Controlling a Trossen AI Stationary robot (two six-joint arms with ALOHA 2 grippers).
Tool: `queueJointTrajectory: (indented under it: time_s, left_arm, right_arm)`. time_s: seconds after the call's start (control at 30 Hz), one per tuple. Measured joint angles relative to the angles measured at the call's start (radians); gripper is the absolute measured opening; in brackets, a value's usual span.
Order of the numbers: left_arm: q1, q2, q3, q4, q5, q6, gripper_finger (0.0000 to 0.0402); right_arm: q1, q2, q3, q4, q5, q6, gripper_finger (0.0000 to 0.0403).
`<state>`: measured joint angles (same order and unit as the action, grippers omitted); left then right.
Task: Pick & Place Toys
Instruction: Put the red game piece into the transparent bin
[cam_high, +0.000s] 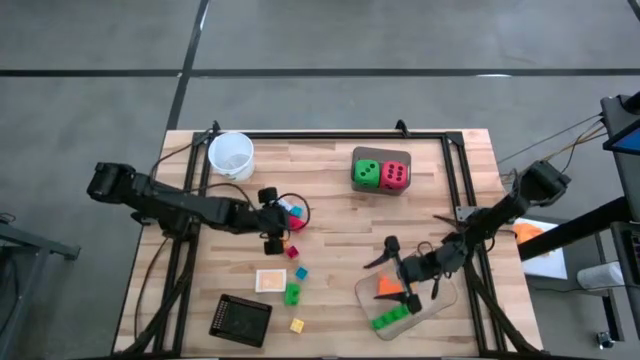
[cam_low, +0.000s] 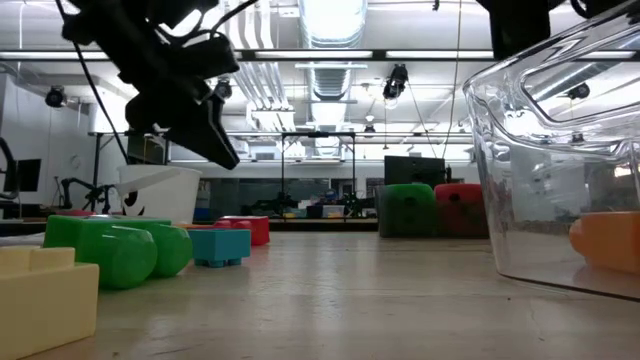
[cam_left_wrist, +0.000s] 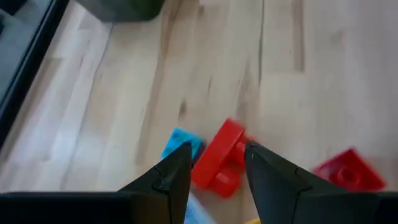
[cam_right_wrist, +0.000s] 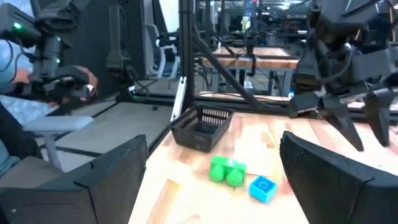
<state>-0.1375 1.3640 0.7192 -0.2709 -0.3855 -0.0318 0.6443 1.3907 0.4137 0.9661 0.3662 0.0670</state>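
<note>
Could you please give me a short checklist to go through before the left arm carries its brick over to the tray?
1. Left gripper shut on red brick: not yet, the brick sits below the fingers.
2. Brick lifted off the table: not yet.
3. Right gripper open, holding nothing: ok.
4. Right gripper out of the way: not ok, it hangs over the clear tray.
5. Room in the tray: ok, only an orange wedge and green brick inside.
</note>
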Motion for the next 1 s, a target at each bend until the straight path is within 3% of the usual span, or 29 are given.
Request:
queueJointTrajectory:
  time_s: [0.3,0.47,1.0]
  left_arm:
    - [0.110,0.046,0.030,-0.050,0.163,0.255,0.0150]
    - [0.146,0.108,0.042,-0.052,0.218,0.321,0.0150]
    - [0.164,0.362,0.234,-0.164,0.233,0.427,0.0150]
  right_arm:
    - [-0.003,-0.098,-0.054,-0.016,-0.001,-0.003,0.0356]
    - [-0.003,-0.101,-0.056,-0.027,-0.001,-0.007,0.0356]
    - [-0.003,-0.099,-0.056,-0.034,-0.001,-0.004,0.0356]
